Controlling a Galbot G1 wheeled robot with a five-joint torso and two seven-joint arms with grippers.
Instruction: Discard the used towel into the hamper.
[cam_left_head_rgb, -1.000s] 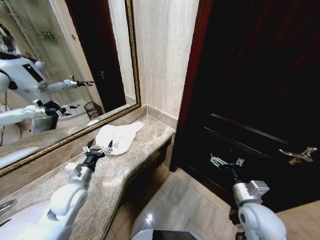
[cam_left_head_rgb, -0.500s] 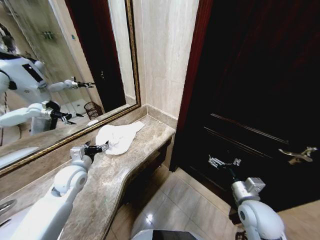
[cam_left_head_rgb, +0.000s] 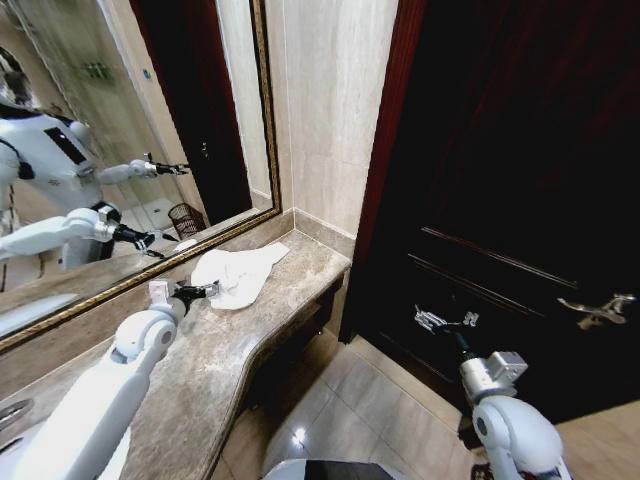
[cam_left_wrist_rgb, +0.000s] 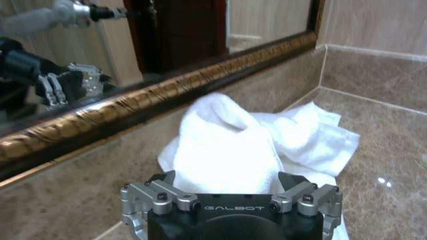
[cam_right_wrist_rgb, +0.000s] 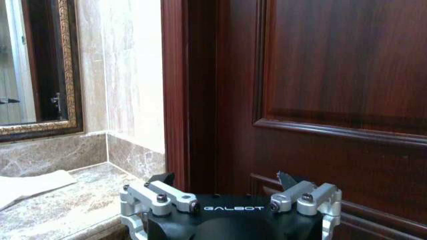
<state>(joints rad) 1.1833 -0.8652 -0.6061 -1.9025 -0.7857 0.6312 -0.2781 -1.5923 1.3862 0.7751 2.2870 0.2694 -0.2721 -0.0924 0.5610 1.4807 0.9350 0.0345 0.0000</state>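
Left gripper (cam_left_head_rgb: 203, 292) at near edge of crumpled white cloth towel (cam_left_head_rgb: 236, 274) on brown marble counter (cam_left_head_rgb: 230, 350), below gold-framed mirror (cam_left_head_rgb: 120, 150). Jaws spread wide around towel's raised fold in left wrist view, nothing clamped.

Right gripper (cam_left_head_rgb: 443, 321) idle, held up before dark wooden door (cam_left_head_rgb: 520, 180), jaws apart, empty.

Small round dark wicker hamper (cam_left_head_rgb: 186, 219) seen as mirror reflection, on floor.

Risk: pinch catches thin top fold alone, towel slips out or drags off counter.

A crumpled white towel (cam_left_head_rgb: 236, 275) lies on the marble counter (cam_left_head_rgb: 260, 320) beside the mirror (cam_left_head_rgb: 120, 150).
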